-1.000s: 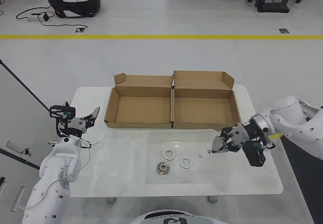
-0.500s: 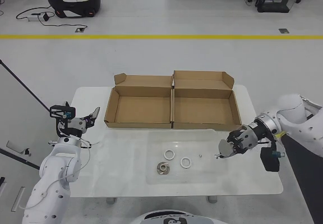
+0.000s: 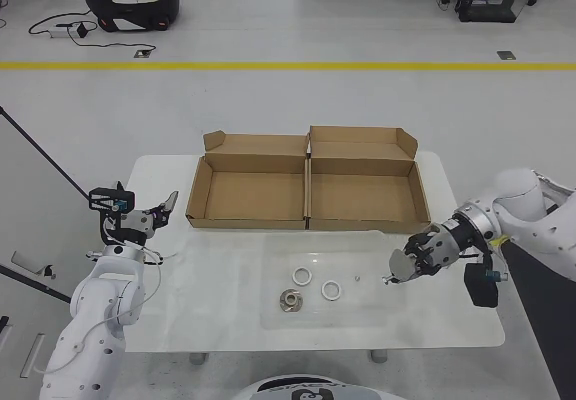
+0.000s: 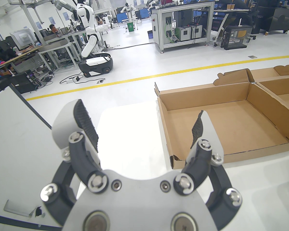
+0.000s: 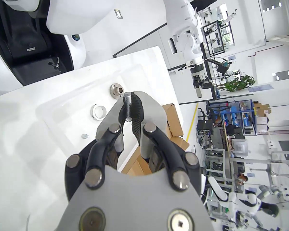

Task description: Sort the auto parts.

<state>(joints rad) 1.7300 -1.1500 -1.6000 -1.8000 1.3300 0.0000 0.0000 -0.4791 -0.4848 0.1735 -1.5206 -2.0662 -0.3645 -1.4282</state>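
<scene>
**Right gripper clamps a bolt**

Top view: the right gripper (image 3: 399,271) hangs over the white table (image 3: 218,310), beside the white plastic rings (image 3: 302,275) and the metal flange (image 3: 290,299).
Left wrist view: the left gripper (image 4: 141,111) gapes beside the brown cardboard box (image 4: 231,121).
Right wrist view: the jaws pinch a silver threaded bolt (image 5: 127,105).

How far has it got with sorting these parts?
Nothing is sorted yet: both brown cardboard boxes are empty. The right claw grips a silver threaded bolt. Two white rings, a metal flanged hub and a small screw wait on the white table.
</scene>
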